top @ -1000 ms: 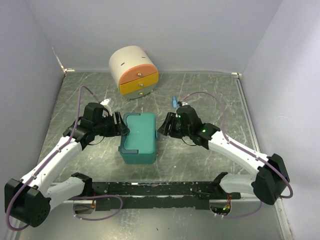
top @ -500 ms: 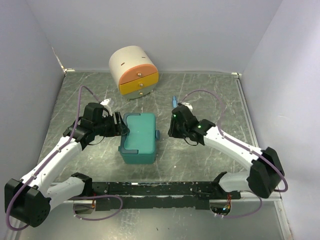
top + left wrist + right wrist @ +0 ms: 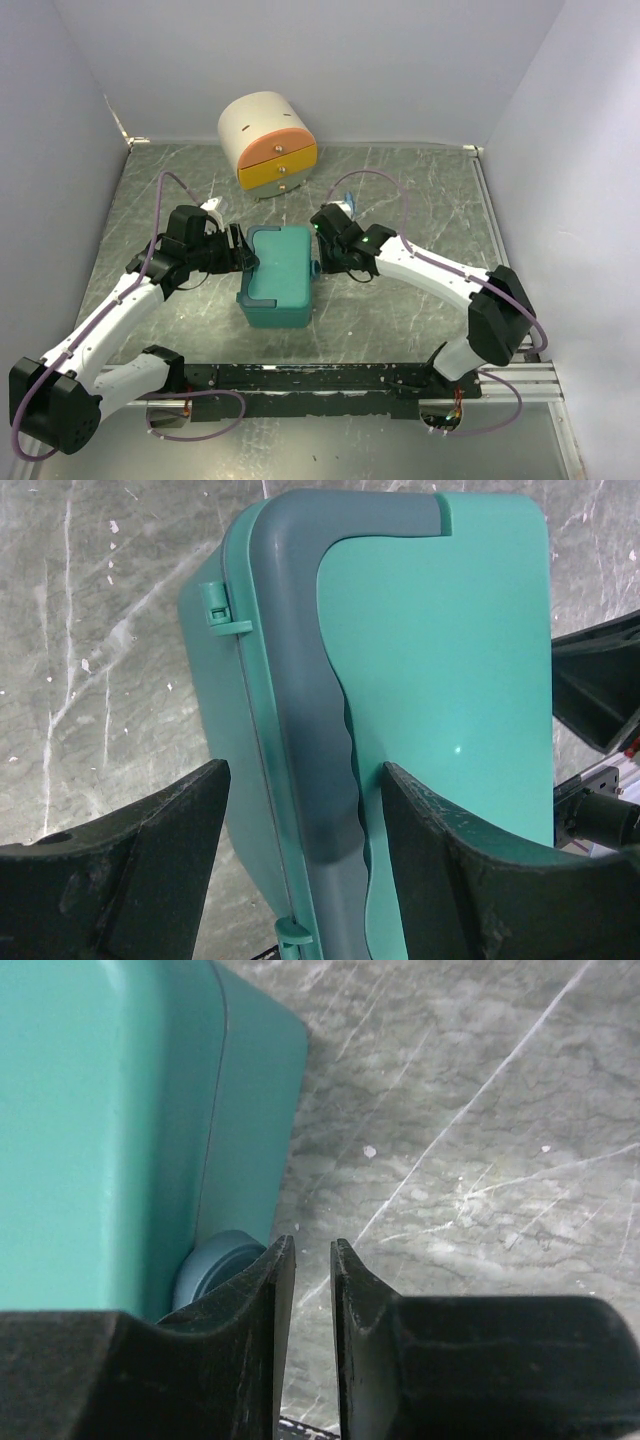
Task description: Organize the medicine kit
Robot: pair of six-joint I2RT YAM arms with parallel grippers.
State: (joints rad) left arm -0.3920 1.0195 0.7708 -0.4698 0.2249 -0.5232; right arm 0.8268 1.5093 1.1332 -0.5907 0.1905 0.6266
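Note:
The teal-green medicine kit [image 3: 280, 272] lies closed in the middle of the table, its grey-blue handle [image 3: 262, 237] along its left and far edges. My left gripper [image 3: 243, 256] is at the kit's left side. In the left wrist view it [image 3: 305, 780] is open, its fingers [image 3: 140, 865] straddling the handle [image 3: 310, 730] and the lid edge of the kit [image 3: 450, 650] without closing on them. My right gripper [image 3: 320, 258] is against the kit's right side. In the right wrist view it [image 3: 312, 1250] is nearly shut and empty, beside a round grey-blue latch [image 3: 215, 1260] on the kit wall [image 3: 110, 1120].
A cream rounded cabinet [image 3: 262, 130] with orange and yellow drawers stands at the back, behind the kit. Grey walls close in the table on the left, back and right. A black rail [image 3: 330, 378] runs along the near edge between the arm bases.
My right arm has swung left, bringing its gripper from right of the kit to the kit's right side. The left arm and the kit have not moved.

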